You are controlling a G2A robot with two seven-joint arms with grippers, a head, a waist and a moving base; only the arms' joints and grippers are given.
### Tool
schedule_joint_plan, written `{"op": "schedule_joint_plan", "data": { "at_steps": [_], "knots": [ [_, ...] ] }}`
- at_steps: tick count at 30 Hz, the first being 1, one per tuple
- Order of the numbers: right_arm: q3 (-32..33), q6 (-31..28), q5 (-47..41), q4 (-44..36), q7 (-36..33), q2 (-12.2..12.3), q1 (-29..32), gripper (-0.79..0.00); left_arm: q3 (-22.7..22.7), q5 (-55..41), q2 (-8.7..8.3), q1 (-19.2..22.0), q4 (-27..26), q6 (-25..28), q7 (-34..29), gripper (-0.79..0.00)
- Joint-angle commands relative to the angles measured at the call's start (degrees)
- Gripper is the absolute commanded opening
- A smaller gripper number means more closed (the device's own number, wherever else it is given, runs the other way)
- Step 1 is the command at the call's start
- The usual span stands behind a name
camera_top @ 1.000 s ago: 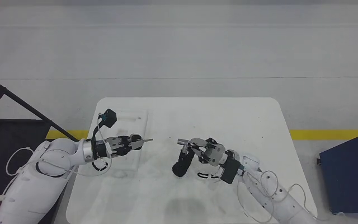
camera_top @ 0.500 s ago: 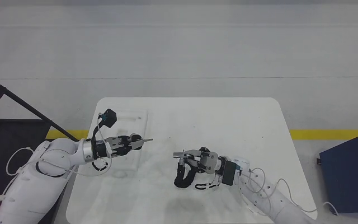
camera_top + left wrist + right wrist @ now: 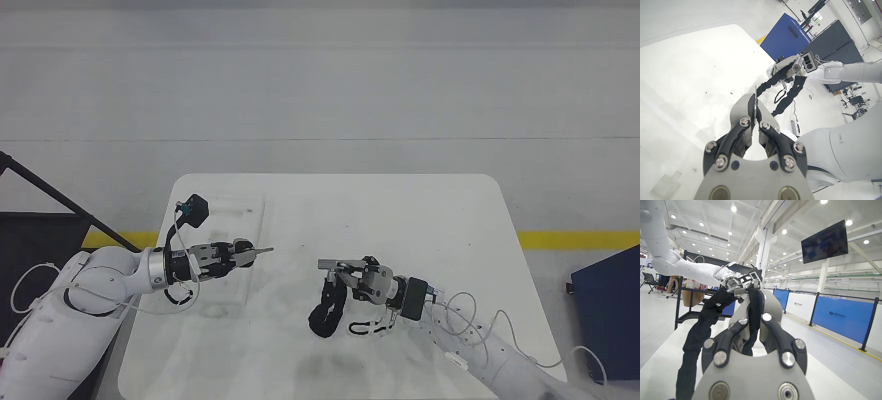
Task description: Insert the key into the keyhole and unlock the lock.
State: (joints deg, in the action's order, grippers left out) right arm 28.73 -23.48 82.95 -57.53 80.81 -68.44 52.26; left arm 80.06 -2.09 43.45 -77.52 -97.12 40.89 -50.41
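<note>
My left gripper (image 3: 241,252) is over the left part of the white table (image 3: 430,215), shut on a thin metal key (image 3: 258,250) whose blade points toward the lock. In the left wrist view the key (image 3: 754,102) stands edge-on between the fingers (image 3: 741,106). My right gripper (image 3: 352,280) is shut on a chain lock in a black fabric sleeve (image 3: 326,308). Its metal lock head (image 3: 330,265) is raised and faces the key, with a gap between them. The left wrist view shows the round keyhole (image 3: 796,67). In the right wrist view the sleeve (image 3: 754,306) runs between the fingers up to the lock head (image 3: 739,289).
Faint marks show on the table's left side under the left arm. A blue cabinet (image 3: 606,312) stands off the table's right. The sleeve's loop droops onto the table.
The right arm has lowered and turned the lock a little, and the sleeve loop now hangs lower. The left arm and key have stayed put.
</note>
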Motion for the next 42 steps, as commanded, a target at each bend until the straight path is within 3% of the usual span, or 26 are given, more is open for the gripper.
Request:
{"op": "schedule_joint_plan", "data": {
  "at_steps": [1,9,14,28,32,36,39,42],
  "knots": [
    [0.00,-0.01,0.00,0.00,-0.01,0.00,0.00,-0.785,0.00,0.00,0.00,0.00,0.00,0.00,0.00,-0.785],
    [0.12,0.08,-0.20,-0.54,-1.50,-0.02,0.42,-0.785,0.00,0.00,0.00,0.00,0.00,0.00,0.00,-0.785],
    [0.87,-2.97,-0.69,-2.77,-2.98,0.23,1.38,-0.785,0.00,0.00,0.00,0.00,0.00,0.00,0.00,-0.785],
    [-0.73,-5.54,-4.72,-7.76,-5.53,2.78,2.13,-0.785,0.00,0.27,0.04,0.02,-0.40,-0.48,0.47,-0.785],
    [-0.73,-5.54,-4.72,-7.76,-5.53,2.78,2.13,-0.785,0.99,8.79,0.29,0.32,-4.55,-2.76,6.06,-0.785],
    [-0.73,-5.54,-4.72,-7.76,-5.53,2.78,2.13,-0.785,1.25,13.85,0.81,-1.80,-7.10,6.28,14.27,-0.785],
    [-0.73,-5.54,-4.72,-7.76,-5.53,2.78,2.13,-0.785,1.18,21.92,1.21,-3.61,-8.41,8.72,18.70,-0.785],
    [-0.73,-5.54,-4.72,-7.76,-5.53,2.78,2.13,-0.785,0.40,21.91,1.35,-4.51,-8.39,10.10,19.85,-0.785]
  ]
}}
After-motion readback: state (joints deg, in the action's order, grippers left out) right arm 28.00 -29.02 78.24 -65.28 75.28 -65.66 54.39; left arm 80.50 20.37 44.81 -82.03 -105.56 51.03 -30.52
